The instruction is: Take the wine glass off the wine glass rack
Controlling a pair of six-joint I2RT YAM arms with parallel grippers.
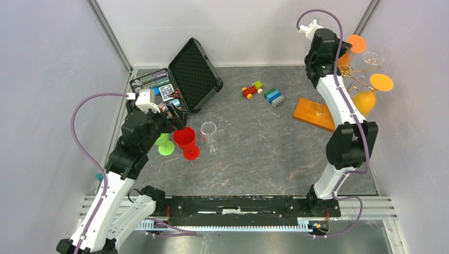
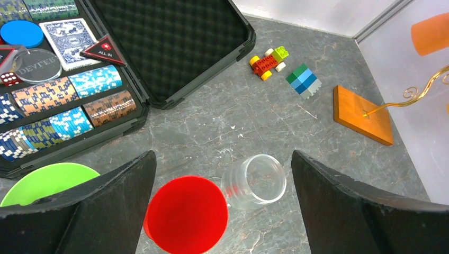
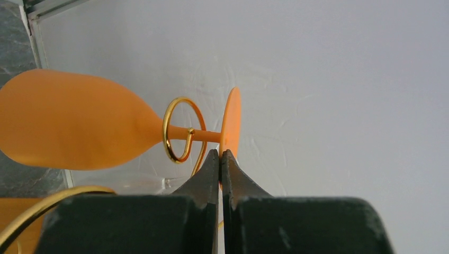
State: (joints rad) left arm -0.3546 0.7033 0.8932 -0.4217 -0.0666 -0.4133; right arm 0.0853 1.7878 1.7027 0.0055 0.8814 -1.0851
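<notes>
Right gripper jaws together, tips closed on the foot of the orange glass hanging in a rack ring. Closed tips could tip the rack. Left gripper wide apart.

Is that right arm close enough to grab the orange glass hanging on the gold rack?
Yes. The right gripper already holds the orange wine glass by its foot. Its jaws are shut on it.
</notes>
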